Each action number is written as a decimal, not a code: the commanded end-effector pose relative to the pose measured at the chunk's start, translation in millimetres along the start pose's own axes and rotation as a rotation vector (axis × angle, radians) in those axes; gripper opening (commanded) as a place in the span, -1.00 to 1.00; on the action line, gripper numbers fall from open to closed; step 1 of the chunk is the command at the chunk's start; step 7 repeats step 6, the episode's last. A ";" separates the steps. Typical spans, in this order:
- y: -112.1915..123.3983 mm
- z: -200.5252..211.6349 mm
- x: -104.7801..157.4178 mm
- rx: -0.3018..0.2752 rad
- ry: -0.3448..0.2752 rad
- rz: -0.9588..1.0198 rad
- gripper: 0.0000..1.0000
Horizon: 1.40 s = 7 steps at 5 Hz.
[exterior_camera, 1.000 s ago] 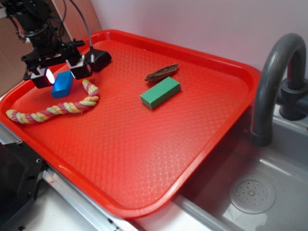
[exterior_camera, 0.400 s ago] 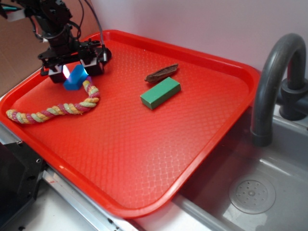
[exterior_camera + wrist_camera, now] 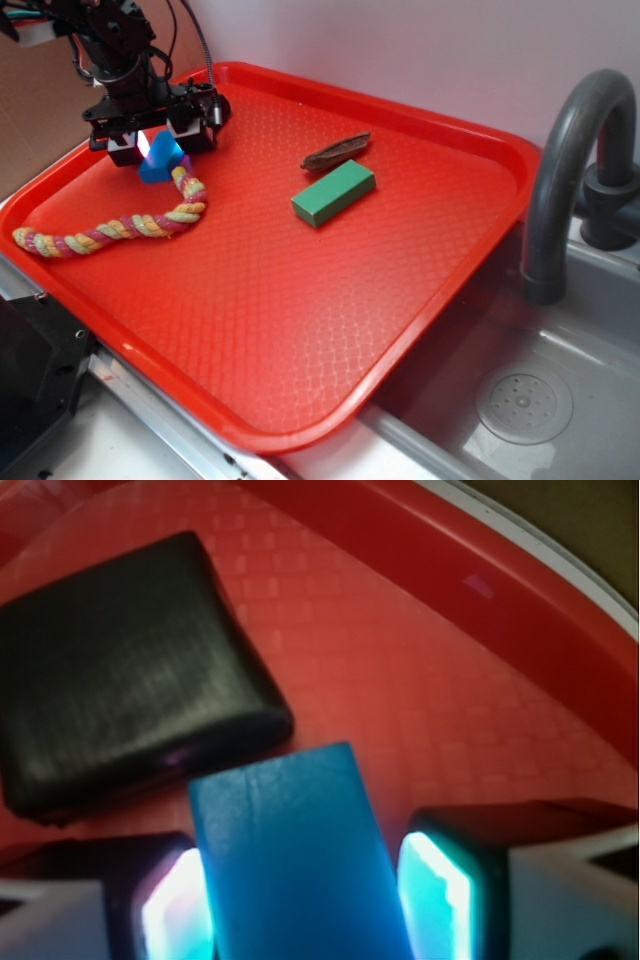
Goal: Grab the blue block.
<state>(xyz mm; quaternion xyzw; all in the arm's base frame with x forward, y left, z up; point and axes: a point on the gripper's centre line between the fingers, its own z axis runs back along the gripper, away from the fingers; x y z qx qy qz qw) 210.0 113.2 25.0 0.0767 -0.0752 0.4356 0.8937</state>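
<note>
The blue block (image 3: 163, 166) stands tilted on the red tray (image 3: 300, 310) at the back left, just beyond one end of the rope. My gripper (image 3: 155, 150) reaches down over it with one lit pad on each side. In the wrist view the blue block (image 3: 290, 850) fills the space between the two glowing pads, and my gripper (image 3: 305, 910) is closed against its sides. The black rounded box (image 3: 120, 670) lies just beyond the block, apart from it.
A multicoloured rope (image 3: 110, 228) lies along the tray's left side. A green block (image 3: 333, 192) and a brown pod-like thing (image 3: 335, 151) lie mid-tray. The black box (image 3: 212, 108) sits behind the gripper. A grey faucet (image 3: 570, 170) and sink (image 3: 520, 400) stand to the right.
The gripper has moved back and to the right toward the black box. The blue block has moved with it, away from the rope's middle, and the pads have drawn in on it.
</note>
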 end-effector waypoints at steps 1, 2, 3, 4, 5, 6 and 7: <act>14.1 95.3 12.0 -0.192 -0.071 0.014 -1.00; 19.0 145.9 9.6 -0.312 -0.088 -0.087 -1.00; 17.7 199.0 -5.1 -0.432 -0.079 -0.249 -1.00; 13.2 252.8 -14.0 -0.547 0.008 -0.422 -1.00; 3.4 282.0 -15.0 -0.586 0.080 -0.514 -1.00; -6.1 270.1 2.8 -0.550 0.133 -0.622 -1.00; -6.1 270.1 2.8 -0.550 0.133 -0.622 -1.00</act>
